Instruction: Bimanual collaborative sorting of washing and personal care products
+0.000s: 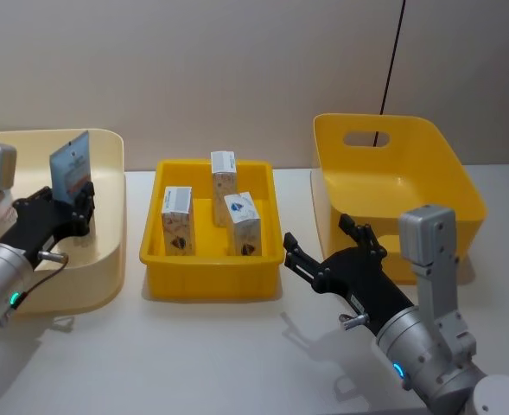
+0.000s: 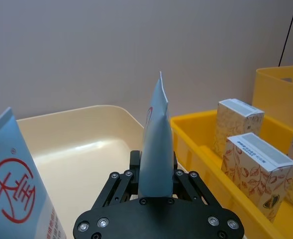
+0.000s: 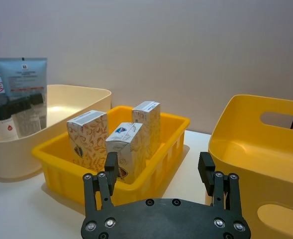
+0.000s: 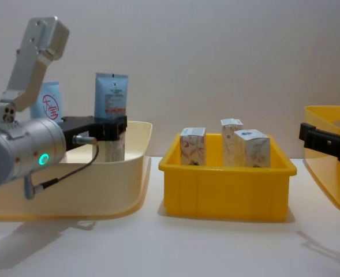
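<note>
Fingers of the left gripper (image 1: 74,197) clamp a light-blue tube (image 1: 70,167) upright over the cream bin (image 1: 116,164), at 9 o'clock from the yellow tray (image 1: 211,264) holding three cartons (image 1: 177,220). Judged step: picking up. Next move: lift the tube higher. The right gripper (image 1: 316,235), at the tray's 4 o'clock, is spread and empty.

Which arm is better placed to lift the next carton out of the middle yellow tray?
Right, probably. The right claw is open and empty beside the near right corner of the yellow tray, closest to the blue-marked carton. The left claw is shut on a light-blue tube at the cream bin.
</note>
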Robot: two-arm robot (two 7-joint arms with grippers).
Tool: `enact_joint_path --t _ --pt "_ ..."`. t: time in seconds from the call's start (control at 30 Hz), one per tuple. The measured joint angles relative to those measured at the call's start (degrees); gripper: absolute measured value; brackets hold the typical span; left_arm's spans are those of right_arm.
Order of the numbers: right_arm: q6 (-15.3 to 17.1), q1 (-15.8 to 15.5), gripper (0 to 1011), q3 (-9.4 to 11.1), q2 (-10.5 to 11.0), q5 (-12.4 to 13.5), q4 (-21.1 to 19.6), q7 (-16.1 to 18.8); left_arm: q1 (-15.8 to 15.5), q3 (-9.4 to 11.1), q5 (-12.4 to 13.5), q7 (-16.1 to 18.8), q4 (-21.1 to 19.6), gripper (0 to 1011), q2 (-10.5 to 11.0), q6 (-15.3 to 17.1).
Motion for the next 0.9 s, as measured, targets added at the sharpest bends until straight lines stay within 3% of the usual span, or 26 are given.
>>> enact_joint_path --t 0.47,0.9 --pt "0.0 0.0 1001 0.0 0.0 0.0 0.0 0.0 0.6 -3.1 -3.0 -6.1 -3.4 292 2.5 -5.0" --pt "0.0 0.0 1001 0.0 0.0 0.0 0.0 0.0 1.2 -4.6 -9.2 -15.5 -7.0 292 4.6 -7.2"
